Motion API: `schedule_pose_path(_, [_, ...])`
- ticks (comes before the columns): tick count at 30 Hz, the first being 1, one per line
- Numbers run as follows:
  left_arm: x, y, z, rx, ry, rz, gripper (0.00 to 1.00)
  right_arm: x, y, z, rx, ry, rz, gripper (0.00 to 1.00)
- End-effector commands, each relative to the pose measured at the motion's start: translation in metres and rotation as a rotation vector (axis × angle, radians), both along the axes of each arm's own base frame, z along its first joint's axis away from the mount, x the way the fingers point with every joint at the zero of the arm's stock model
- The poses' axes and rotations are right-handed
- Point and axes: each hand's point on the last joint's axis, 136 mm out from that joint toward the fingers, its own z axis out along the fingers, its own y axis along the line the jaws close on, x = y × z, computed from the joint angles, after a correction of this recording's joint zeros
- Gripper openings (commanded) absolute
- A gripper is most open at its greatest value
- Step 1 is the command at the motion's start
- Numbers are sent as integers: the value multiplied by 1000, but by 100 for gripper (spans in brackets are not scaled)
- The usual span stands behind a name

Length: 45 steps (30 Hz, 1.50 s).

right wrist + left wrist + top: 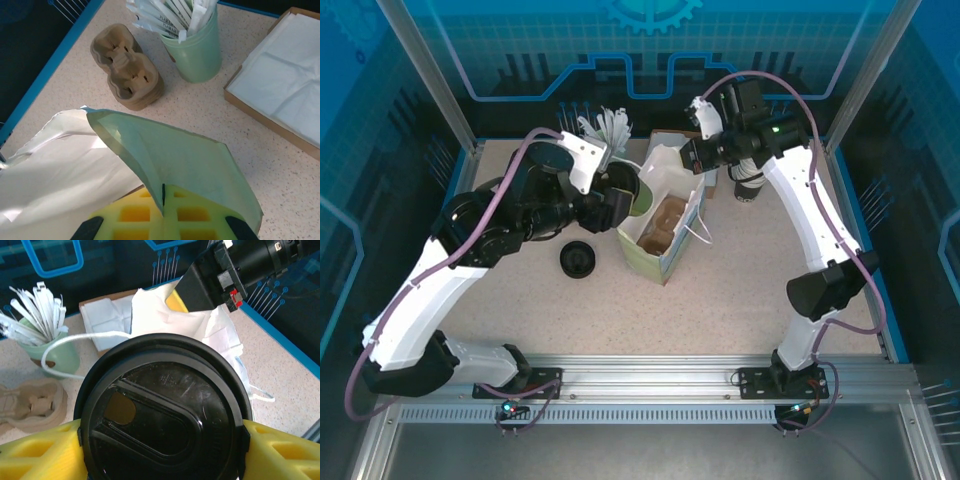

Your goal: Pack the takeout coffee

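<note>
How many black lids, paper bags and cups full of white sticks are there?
Black lids: 2, one on the coffee, one loose lid
Paper bag: 1
Cup of white sticks: 1
Total: 4

The left arm [425, 295] reaches from its base toward the table's middle, wrist turned to the right. The left gripper [623, 197] holds the takeout coffee [162, 410] between its yellow fingers [40, 452]. The right arm [810, 215] arches high and bends to the left. The right gripper [692, 152] is pinched tight on the paper bag's [175, 155] edge.
</note>
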Motion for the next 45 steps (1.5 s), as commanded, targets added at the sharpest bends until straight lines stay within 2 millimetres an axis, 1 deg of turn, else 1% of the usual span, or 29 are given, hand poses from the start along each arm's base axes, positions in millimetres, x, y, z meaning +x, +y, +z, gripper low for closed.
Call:
schedule_pose_path(1, [14,-6,0,11,-49,6,68,1,14,-5,1,23,4,0])
schedule_pose_path(5, [18,-13,-11,-2,-41,2,68,3,21,-21,8,100,-17,0])
schedule_pose_path(7, [19,-15,-22,-7,-36,1,68,4,25,-25,12,112,-34,0])
schedule_pose_path(11, [20,-14,-51,-13,-3,19,68,0,35,-41,15,137,-24,0])
schedule_pose_path(14, [21,-9,-63,-11,20,64,67,-7,43,-47,13,135,27,0])
schedule_pose_path(22, [23,-5,-78,-11,49,106,66,-19,45,-35,19,70,94,0])
schedule_pose_path(27, [22,-5,-82,-31,62,129,64,-28,44,-19,31,0,127,0])
schedule_pose_path(32, [17,-15,-85,-31,52,113,65,-36,42,-2,47,-50,138,0])
schedule_pose_path(37, [17,-27,-88,-8,14,98,65,-45,39,8,53,-96,136,0])
schedule_pose_path(45, [23,-44,-95,27,-33,105,65,-45,32,14,38,-137,102,0])
